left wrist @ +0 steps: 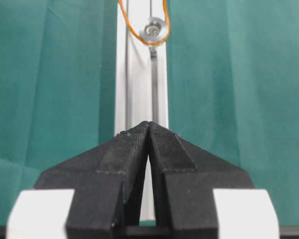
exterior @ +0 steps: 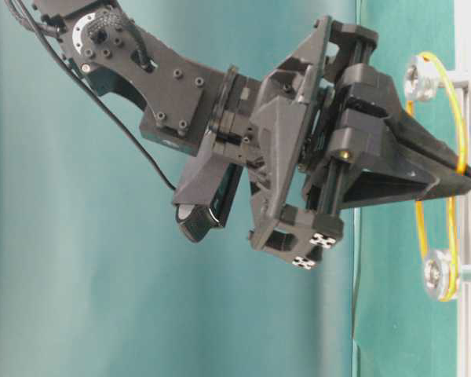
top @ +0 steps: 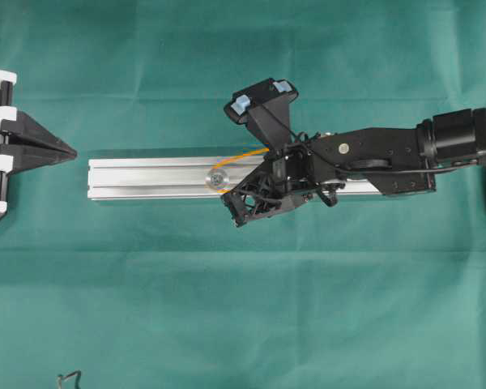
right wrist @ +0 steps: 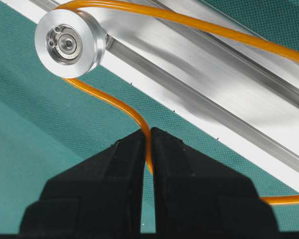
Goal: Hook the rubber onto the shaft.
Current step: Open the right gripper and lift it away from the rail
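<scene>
On the green cloth [top: 146, 267] lies the silver rail [top: 146, 177], where the right gripper [right wrist: 150, 134] pinches the rubber [right wrist: 124, 107], looped around a pulley [right wrist: 67, 44] on the rail, while the left gripper [left wrist: 148, 127] rests pressed together, holding nothing, off the rail's end.

You look straight down on the desk [top: 146, 284] overhead; the table-level view sits close, level. Both wrist views look along their jaws, sharing the rail [left wrist: 139, 89] and pulley [right wrist: 67, 44].
</scene>
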You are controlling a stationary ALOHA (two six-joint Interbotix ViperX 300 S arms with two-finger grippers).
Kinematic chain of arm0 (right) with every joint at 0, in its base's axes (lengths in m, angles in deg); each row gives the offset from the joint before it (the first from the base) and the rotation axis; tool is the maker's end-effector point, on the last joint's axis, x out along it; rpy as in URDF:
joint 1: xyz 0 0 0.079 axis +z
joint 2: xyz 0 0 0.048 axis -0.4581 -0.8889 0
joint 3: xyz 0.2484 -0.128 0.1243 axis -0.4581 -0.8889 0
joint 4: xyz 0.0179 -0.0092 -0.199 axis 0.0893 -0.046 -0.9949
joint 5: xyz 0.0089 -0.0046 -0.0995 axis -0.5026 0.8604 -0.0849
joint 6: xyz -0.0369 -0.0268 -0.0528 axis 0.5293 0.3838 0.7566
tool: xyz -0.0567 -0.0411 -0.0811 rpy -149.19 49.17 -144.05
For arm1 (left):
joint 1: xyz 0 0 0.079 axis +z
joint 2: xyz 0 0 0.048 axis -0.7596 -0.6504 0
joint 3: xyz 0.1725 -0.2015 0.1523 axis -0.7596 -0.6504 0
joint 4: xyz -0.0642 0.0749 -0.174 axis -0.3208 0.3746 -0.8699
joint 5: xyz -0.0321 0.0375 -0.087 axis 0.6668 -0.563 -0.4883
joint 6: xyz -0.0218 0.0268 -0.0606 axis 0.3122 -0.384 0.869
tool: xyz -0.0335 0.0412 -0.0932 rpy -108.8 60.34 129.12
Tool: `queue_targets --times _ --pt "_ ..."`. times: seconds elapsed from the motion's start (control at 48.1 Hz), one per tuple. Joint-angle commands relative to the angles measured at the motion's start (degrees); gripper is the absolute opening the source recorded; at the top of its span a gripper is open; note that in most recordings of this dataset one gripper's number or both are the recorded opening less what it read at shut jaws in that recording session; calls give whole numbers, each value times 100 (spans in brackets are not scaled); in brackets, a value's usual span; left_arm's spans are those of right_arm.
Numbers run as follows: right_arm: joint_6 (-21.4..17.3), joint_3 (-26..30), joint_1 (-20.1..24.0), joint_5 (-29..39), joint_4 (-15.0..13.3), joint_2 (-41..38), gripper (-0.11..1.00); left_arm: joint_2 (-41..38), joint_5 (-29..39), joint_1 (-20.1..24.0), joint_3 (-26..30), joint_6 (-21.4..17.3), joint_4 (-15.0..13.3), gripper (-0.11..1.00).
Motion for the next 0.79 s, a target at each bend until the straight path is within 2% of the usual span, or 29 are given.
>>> queue_targets --times 0.0,0.104,0.187,0.25,0.416,0.458,0.499,0.77 --pt "9 44 -9 -26 -18 237 7 -26 -26 9 185 0 9 0" --pt "9 53 -9 -35 -62 237 7 -26 -26 9 185 0 18 0" --pt "0 44 -9 -26 -114 229 16 -26 -26 0 185 0 18 0" --pt "0 53 -9 -26 -141 237 29 -26 -26 9 185 0 18 0" --pt "9 53 -9 -26 -229 237 79 -26 -26 9 185 0 18 0" --pt "9 70 -9 -26 -255 237 86 -26 -26 9 185 0 18 0" --pt "9 70 -9 -26 -281 237 89 -26 -26 9 185 0 18 0" --pt "62 79 -9 -35 -334 237 87 -26 -26 9 185 0 9 0"
